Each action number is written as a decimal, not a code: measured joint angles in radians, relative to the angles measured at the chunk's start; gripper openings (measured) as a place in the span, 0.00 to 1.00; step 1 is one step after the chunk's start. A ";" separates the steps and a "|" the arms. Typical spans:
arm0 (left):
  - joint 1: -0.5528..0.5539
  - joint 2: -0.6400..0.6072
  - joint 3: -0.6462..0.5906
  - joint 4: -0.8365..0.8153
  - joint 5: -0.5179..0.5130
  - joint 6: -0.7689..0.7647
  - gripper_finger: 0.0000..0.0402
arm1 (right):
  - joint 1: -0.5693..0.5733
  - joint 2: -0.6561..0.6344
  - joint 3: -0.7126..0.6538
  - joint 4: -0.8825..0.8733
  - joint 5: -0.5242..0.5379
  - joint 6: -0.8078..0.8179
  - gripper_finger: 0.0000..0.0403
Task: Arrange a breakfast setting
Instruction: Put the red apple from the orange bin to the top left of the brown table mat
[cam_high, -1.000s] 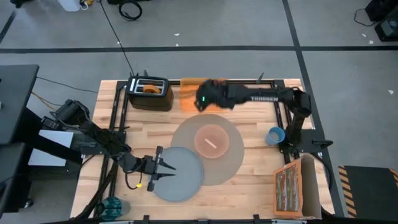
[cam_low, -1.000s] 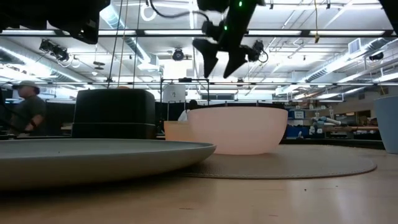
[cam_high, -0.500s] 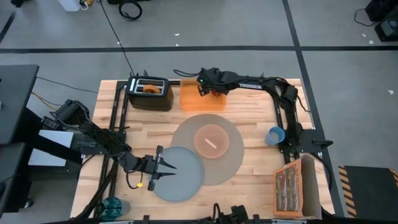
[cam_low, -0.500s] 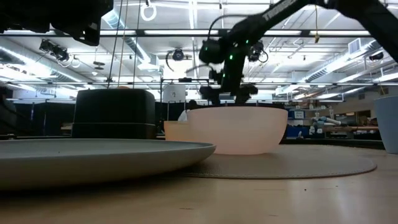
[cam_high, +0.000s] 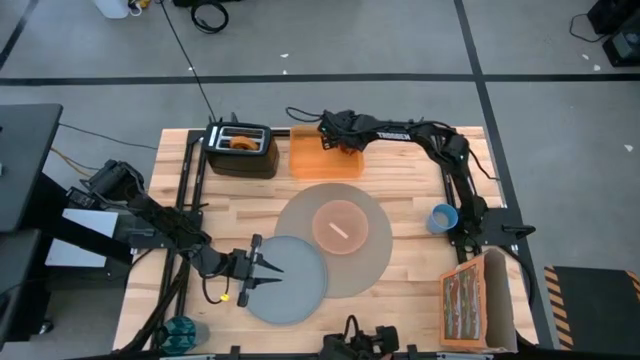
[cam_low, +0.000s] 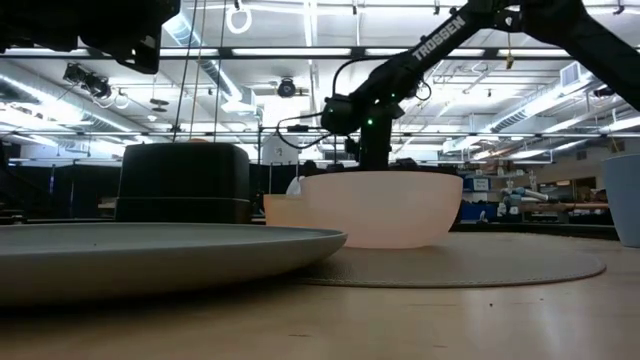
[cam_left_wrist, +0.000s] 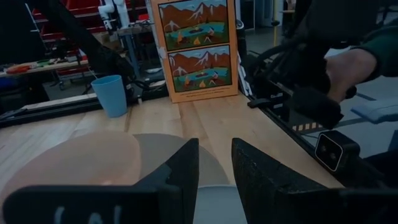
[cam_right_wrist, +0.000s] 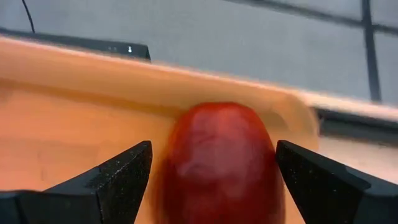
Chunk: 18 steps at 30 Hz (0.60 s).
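Picking up the red apple (cam_right_wrist: 217, 165) is the step in hand. The apple is seen in the orange tray (cam_high: 310, 160), between the spread fingers of the right claw (cam_right_wrist: 211, 180). Next, squeezing gently is needed, it seems. The left claw (cam_left_wrist: 214, 165), slightly apart, is held over the grey plate (cam_high: 300, 285).

A large round grey-brown placemat (cam_high: 352, 262) lies flat at the middle of the wooden table. On it, near its centre, sits a translucent pink bowl (cam_high: 340, 226), upright. A smaller grey plate (cam_high: 295, 285) lies flat beside the mat, its edge overlapping the mat's rim. A browned bagel (cam_high: 240, 141) stands in the slot of a black toaster at the table's far side. A red apple (cam_right_wrist: 219, 163), smooth and rounded, rests in a corner of an orange tray. A small blue cup (cam_high: 442, 217) stands upright near the mat, apart from it.
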 joint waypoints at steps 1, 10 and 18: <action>-0.002 0.000 0.000 0.000 0.000 -0.001 0.26 | 0.000 0.003 0.000 -0.003 0.003 0.004 0.87; -0.016 0.000 0.000 0.001 0.000 -0.002 0.26 | 0.000 0.001 0.001 -0.022 -0.070 -0.057 0.87; -0.016 0.000 0.000 0.001 0.000 -0.002 0.26 | -0.001 0.000 0.002 -0.025 -0.149 -0.135 0.88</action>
